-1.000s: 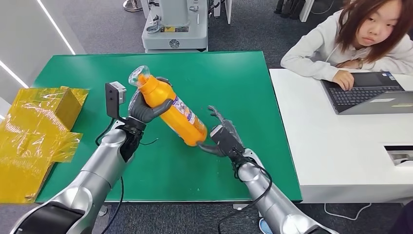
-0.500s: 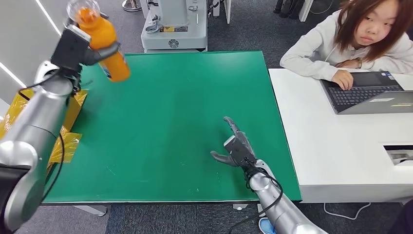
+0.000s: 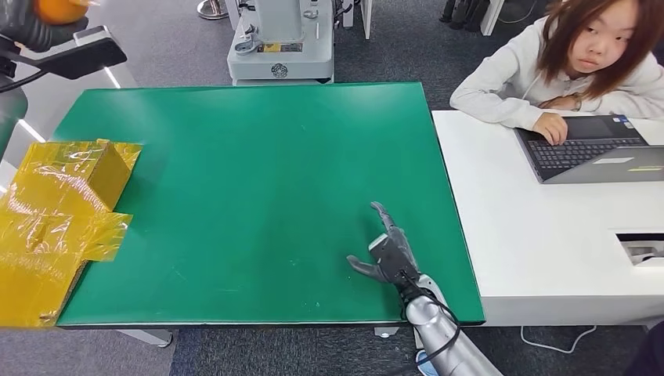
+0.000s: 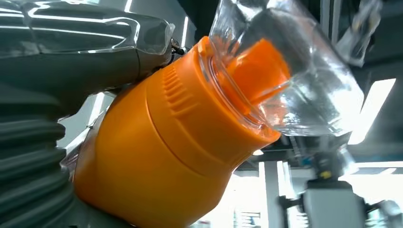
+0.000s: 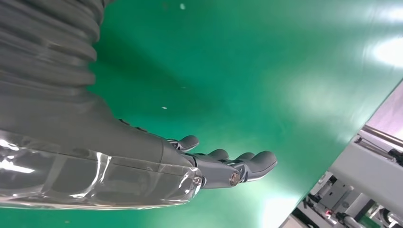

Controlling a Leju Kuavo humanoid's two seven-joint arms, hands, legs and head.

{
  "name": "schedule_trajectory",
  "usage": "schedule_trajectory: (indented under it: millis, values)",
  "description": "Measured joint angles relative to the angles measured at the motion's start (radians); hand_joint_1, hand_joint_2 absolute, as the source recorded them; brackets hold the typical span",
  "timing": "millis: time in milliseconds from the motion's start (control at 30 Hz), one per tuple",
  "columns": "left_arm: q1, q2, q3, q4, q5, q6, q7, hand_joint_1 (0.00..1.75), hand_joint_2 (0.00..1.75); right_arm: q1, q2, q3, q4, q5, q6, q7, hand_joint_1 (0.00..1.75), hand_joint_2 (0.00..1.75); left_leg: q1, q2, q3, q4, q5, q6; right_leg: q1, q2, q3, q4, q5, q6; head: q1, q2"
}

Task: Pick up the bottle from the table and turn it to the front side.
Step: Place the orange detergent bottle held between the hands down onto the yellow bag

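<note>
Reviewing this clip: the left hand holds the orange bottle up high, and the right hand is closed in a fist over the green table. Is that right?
Not quite. The right hand is not in a fist: the head view and the right wrist view show its fingers extended and apart, holding nothing, over the green table. The rest stands: the left hand holds the orange bottle up high.

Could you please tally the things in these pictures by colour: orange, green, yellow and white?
Orange: 1, the bottle gripped by the left hand
Green: 1, the table under the empty right hand
Yellow: 1, the crinkled wrapping pile
White: 1, the desk bearing the laptop
Total: 4
</note>
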Motion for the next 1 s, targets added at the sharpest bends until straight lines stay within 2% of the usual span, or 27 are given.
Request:
schedule_trajectory:
  millis: [100,200,333,567,1000]
  values:
    - [0.000,0.026,-0.052,0.031,-0.133,-0.010,0.083,1.75,1.75,0.023,-0.006,-0.009,-0.020,0.005,-0.006,0.000,0.00,1.75,0.000,0.000,0.000,0.000,0.000,0.000,0.000,0.000,0.000,0.000,0.000,0.000,0.000,0.000]
    - [0.000,0.048,-0.119,0.062,-0.278,-0.063,0.158,1.75,1.75,0.044,-0.010,-0.023,-0.037,0.013,-0.008,0.000,0.00,1.75,0.000,0.000,0.000,0.000,0.000,0.000,0.000,0.000,0.000,0.000,0.000,0.000,0.000,0.000]
    - [0.001,0.070,-0.207,0.093,-0.406,-0.136,0.205,1.75,1.75,0.063,-0.018,-0.042,-0.052,0.023,-0.014,0.000,0.00,1.75,0.000,0.000,0.000,0.000,0.000,0.000,0.000,0.000,0.000,0.000,0.000,0.000,0.000,0.000]
    - [0.046,0.092,-0.300,0.133,-0.495,-0.244,0.185,1.75,1.75,0.073,-0.025,-0.059,-0.067,0.029,-0.010,0.000,0.00,1.75,0.000,0.000,0.000,0.000,0.000,0.000,0.000,0.000,0.000,0.000,0.000,0.000,0.000,0.000]
    - [0.233,0.113,-0.314,0.159,-0.452,-0.250,0.160,1.75,1.75,0.070,-0.031,-0.074,-0.072,0.035,0.003,0.000,0.00,1.75,0.000,0.000,0.000,0.000,0.000,0.000,0.000,0.000,0.000,0.000,0.000,0.000,0.000,0.000]
